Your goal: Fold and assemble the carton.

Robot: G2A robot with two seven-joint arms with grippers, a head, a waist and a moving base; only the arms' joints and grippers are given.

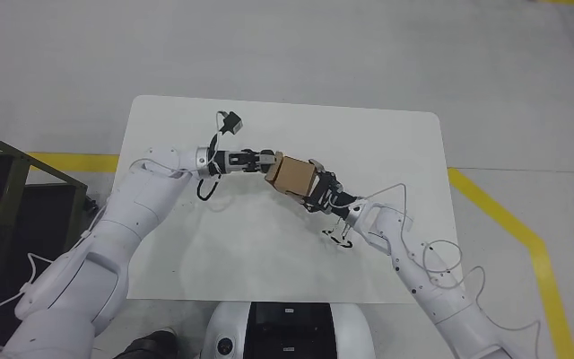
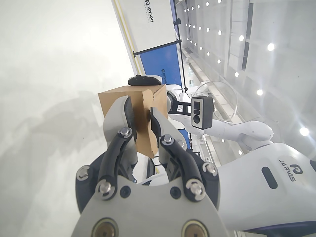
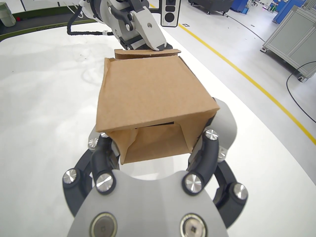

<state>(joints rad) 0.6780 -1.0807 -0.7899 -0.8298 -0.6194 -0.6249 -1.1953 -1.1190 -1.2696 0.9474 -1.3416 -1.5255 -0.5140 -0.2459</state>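
From the top, the brown carton point(image 1: 294, 175) is over the middle of the white table point(image 1: 269, 260), between the two hands. The left hand point(image 1: 265, 162) meets one end and the right hand point(image 1: 320, 190) meets the other. The fingers look small here and are hard to make out. White table top spreads out on every side of the carton, and the table's edges are well away from it. I cannot tell if the carton touches the table. In the left wrist view, the left hand point(image 2: 139, 109) is closed narrow on a thin flap point(image 2: 144, 127) of the carton point(image 2: 108, 99), with one finger on each side. The hand hides part of the box. A dark fingertip point(image 2: 144, 80) of the right hand lies on the carton's far edge. In the right wrist view, the carton point(image 3: 153, 92) lies between the right hand's fingers point(image 3: 223, 122), which hold it by its sides. One finger is mostly hidden behind the box. The near end is open, and the brown inside can be seen. At the far end the left hand point(image 3: 159, 48) nips the flap point(image 3: 145, 54). Past the table's curved edge is grey floor with a yellow line point(image 3: 246, 78).
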